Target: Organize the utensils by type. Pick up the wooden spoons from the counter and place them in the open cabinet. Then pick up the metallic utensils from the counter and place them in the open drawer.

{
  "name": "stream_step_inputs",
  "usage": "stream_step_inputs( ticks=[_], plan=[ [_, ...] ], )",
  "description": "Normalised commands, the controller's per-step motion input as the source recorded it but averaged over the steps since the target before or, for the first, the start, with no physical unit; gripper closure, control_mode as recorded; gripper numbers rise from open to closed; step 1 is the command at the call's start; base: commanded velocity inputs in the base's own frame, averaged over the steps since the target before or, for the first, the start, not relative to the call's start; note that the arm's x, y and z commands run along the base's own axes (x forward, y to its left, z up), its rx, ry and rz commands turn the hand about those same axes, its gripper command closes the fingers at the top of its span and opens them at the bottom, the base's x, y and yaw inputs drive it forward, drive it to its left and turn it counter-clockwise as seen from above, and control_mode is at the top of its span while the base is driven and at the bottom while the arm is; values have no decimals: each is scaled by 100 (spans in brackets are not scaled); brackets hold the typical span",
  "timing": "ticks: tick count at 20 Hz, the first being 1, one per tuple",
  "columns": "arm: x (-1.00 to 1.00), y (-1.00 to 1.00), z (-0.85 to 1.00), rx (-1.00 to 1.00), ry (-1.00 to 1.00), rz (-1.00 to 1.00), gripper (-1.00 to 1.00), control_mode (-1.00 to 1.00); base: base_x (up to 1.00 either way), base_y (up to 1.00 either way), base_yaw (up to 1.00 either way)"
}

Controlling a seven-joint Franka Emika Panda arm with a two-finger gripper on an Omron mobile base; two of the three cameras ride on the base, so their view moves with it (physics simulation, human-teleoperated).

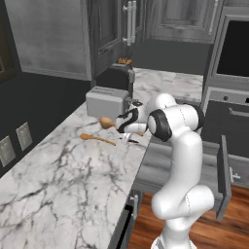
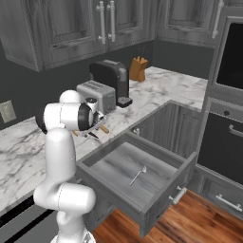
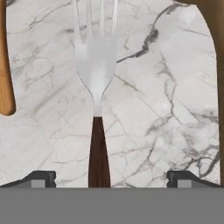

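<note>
On the left of the worktop (image 1: 73,170) there's bare marble; further along sit two wooden spoons, the slim spoon (image 1: 96,139) nearer the front edge and the big spoon (image 1: 107,122) just behind it, close to the toaster (image 1: 107,101); a dark coffee machine (image 1: 116,78) stands behind that, and a knife block (image 2: 137,69) is further back near the corner. The arm is bent low over the worktop edge right by the spoons. In the hand view the claw (image 3: 111,177) hangs just above a fork (image 3: 97,65) with a dark brown handle, lying flat on the marble; the fingers (image 3: 41,178) stand wide apart either side of the handle, not touching it; spoon wood shows at both edges there. To the right the drawer (image 2: 180,182) is pulled out; a small metal fork (image 2: 137,175) lies inside.
</note>
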Motion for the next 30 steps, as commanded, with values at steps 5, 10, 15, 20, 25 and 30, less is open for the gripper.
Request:
stream_step_inputs(
  ticks=[5, 10, 15, 20, 25, 30],
  plan=[
    [4, 2, -31, 0, -6, 0, 100, -100, 0, 0, 0],
    [0, 2, -34, 0, -6, 0, 100, -100, 0, 0, 0],
    [0, 0, -12, 0, 0, 0, 100, -100, 0, 0, 0],
    [-1, 0, 0, 0, -3, -1, 100, -100, 0, 0, 0],
    [-3, -8, 52, 1, 0, -9, 100, -100, 0, 0, 0],
    [-26, -21, 81, 3, 0, -13, 100, -100, 0, 0, 0]
  ],
)
